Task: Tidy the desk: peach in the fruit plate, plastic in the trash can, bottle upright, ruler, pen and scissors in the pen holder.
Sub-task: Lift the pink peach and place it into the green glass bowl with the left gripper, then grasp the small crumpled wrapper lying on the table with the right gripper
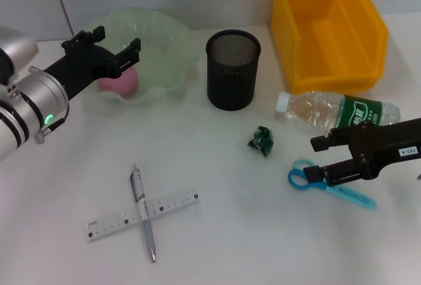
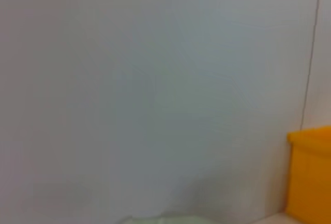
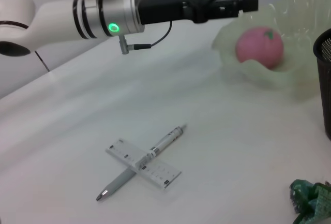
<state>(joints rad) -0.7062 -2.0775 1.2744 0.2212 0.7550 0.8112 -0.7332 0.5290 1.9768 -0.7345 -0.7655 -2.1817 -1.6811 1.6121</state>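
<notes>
A: Bottle [image 1: 337, 112] orientation?
B: On its side at right of frame, long axis left-right, cap pointing left. One pen [image 1: 143, 211] crossing one ruler [image 1: 142, 214], lower left of the table [image 1: 217, 232].
A: End effectors?
B: Left end effector [image 1: 116, 49] released, empty, over fruit plate [image 1: 168, 48] holding one peach [image 1: 120, 82]. Right end effector [image 1: 320, 160] spread over scissors [image 1: 329, 183].

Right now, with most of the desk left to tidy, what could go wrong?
1. The pen lies crossed over the ruler; grabbing one may drag the other.
2. The bottle lies on its side and could roll when touched.
3. The right gripper hangs over the scissors, beside the bottle.
</notes>
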